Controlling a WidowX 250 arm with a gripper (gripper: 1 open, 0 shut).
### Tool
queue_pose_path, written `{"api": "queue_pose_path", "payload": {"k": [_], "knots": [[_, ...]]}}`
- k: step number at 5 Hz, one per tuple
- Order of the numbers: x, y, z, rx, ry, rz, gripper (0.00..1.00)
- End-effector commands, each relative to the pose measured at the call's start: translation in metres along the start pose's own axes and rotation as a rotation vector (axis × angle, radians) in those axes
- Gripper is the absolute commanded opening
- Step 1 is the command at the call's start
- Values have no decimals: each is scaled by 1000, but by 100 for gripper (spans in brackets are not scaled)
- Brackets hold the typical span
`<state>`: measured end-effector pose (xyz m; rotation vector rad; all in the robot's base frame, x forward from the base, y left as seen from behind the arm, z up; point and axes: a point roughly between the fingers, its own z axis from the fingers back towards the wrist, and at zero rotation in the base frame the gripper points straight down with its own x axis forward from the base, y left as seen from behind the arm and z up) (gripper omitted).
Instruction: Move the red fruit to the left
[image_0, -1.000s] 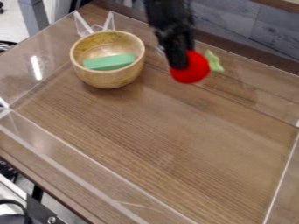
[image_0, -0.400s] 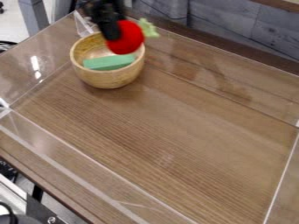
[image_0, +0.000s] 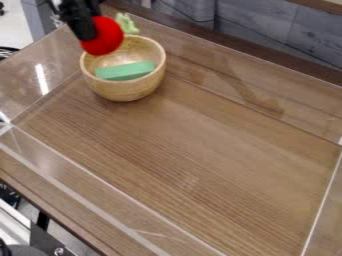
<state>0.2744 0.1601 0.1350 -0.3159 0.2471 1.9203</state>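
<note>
red fruit (image_0: 99, 35): at the fingertips, green top outward | gripper (image_0: 83, 25): clamped on red fruit

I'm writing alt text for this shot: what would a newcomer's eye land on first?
Most likely the bright red strawberry toy with its green leafy top, held up in the dark gripper at the upper left, over the bowl's rim. Next, the round wooden bowl beneath and beside it, with a flat green item inside.
</note>
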Motion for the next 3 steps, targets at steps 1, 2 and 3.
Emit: {"api": "queue_pose_path", "payload": {"k": [1, 2, 3], "knots": [[6, -10, 29, -71, -31, -2, 0], [17, -15, 36, -75, -45, 16, 0], [44, -23, 21, -83, -59, 38, 0]]}}
